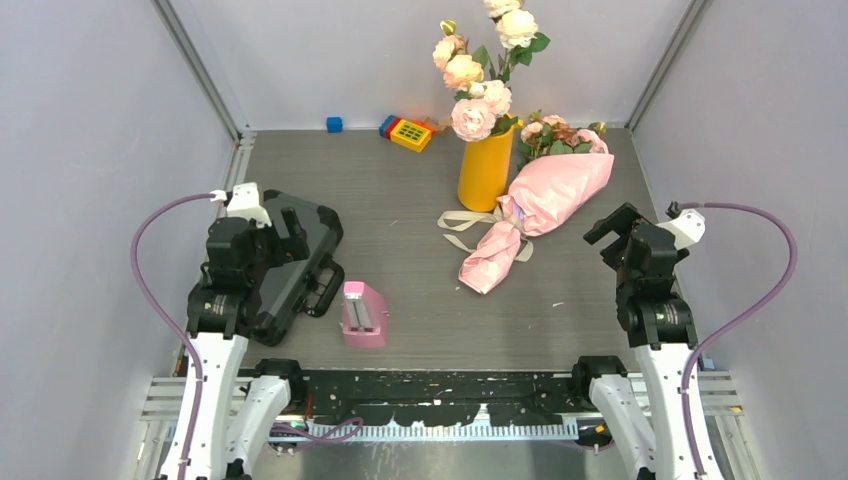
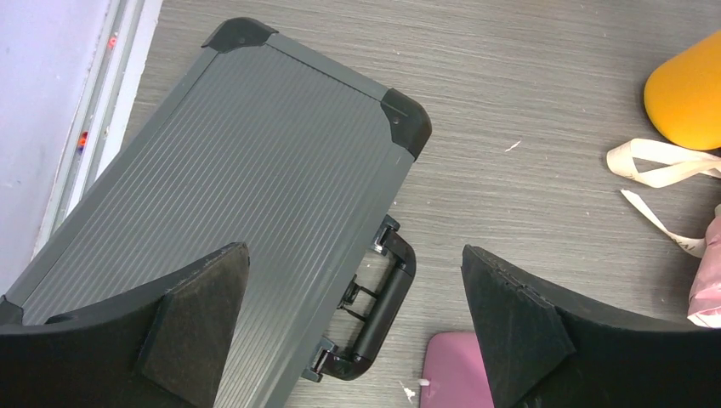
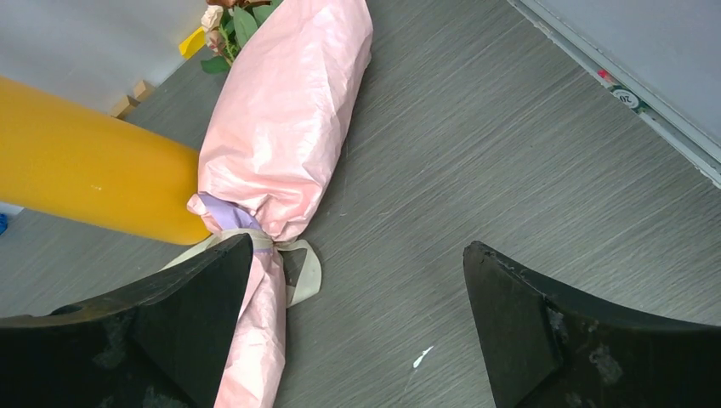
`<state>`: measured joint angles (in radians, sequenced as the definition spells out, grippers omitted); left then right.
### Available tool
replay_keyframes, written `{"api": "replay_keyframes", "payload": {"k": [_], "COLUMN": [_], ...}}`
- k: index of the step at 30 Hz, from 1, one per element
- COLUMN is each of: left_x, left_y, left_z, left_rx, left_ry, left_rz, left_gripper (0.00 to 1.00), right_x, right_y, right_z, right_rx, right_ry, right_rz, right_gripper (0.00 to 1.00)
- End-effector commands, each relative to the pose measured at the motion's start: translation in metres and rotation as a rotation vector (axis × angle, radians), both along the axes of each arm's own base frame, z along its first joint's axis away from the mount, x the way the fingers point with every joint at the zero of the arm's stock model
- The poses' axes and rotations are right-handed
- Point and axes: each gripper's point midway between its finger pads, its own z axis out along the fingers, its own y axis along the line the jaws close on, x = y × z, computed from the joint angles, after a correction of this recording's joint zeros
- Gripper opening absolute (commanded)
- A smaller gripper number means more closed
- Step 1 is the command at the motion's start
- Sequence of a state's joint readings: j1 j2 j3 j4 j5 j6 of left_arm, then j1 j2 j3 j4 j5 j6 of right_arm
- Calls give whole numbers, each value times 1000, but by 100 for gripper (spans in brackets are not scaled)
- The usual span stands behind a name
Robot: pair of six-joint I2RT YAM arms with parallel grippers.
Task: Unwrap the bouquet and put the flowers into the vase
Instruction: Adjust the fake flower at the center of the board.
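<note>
The bouquet is lying wrapped on the table just right of the vase, its pink paper resting against the vase's foot, the ribbon tied round its narrow part and the flowers poking out at the far end. The left gripper is hovering with jaws wide apart over a grey case, holding nothing. The right gripper is hanging equally wide and empty, near the bouquet's tied neck.

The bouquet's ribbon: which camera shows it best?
Top external: the whole ribbon shows, tied round the neck of the bouquet, with its tails spread out. Right wrist shows the tie close up but partly hidden; left wrist shows only loose tails.
</note>
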<state>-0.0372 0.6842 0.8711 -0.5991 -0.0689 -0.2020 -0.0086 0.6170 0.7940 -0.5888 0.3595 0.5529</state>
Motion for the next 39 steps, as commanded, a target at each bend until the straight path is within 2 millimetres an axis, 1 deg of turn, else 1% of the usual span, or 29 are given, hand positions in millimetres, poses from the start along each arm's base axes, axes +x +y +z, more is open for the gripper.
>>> {"api": "replay_keyframes", "payload": {"k": [1,4,8,12,15,17,18,20,21,22,23,24,25,26,27,28,29,31,32,34,35,36,37,38,39], "left_x": [4,3,2,1,1,1,1,1,2,2,2,2,3,3,3,3,4,4,4,4,4,4,4,4,4], "left_y": [-2,0,12,4,0,-1,-2,-3,-4,-6,-8,-10,-10,-15,-17,-17,-18,-16,-16,-16,-17,-18,-19,-20,-20], "left_z": [9,7,3,-1,-3,-6,-7,-8,-7,-7,-7,-8,-8,-9,-10,-9,-10,-9,-9,-10,-10,-11,-11,-12,-12], "left_rx": [-12,1,39,24,22,26,29,30,28,24,22,19,18,5,0,-2,-3,1,3,2,1,-1,-2,-2,-3], "left_ry": [-31,-22,-17,-11,-6,1,5,9,10,10,10,10,11,12,14,14,16,15,15,18,18,18,19,21,23], "left_rz": [-7,2,57,13,-16,-26,-31,-42,-50,-62,-71,-78,-80,-104,-114,-116,-118,-112,-111,-111,-114,-120,-124,-126,-129], "left_gripper": [98,98,98,98,98,98,98,98,98,98,98,98,98,98,98,98,98,98,98,98,98,98,98,98,98], "right_x": [-1,2,5,8,10,12,13,15,15,19,19,23,24,30,31,39,44,51,53,60,65,67,75,79,87], "right_y": [0,4,13,32,44,57,70,84,88,93,95,98,102,104,108,110,111,114,114,124,125,129,129,131,132], "right_z": [11,6,3,-7,-10,-13,-16,-28,-39,-43,-59,-60,-74,-73,-89,-88,-99,-112,-115,-121,-124,-131,-127,-133,-128], "right_rx": [8,7,19,63,116,192,240,323,361,384,419,438,482,514,544,568,582,600,600,589,579,573,561,562,561], "right_ry": [-37,-26,1,40,49,59,69,93,116,115,150,135,162,133,161,128,136,152,153,156,150,171,138,146,109], "right_rz": [-3,23,76,176,221,259,312,345,343,362,352,359,349,345,343,339,334,335,335,368,369,376,382,378,387], "right_gripper": [100,100,100,100,100,97,96,96,95,94,94,92,92,91,90,89,89,86,86,85,85,85,86,86,86]}}
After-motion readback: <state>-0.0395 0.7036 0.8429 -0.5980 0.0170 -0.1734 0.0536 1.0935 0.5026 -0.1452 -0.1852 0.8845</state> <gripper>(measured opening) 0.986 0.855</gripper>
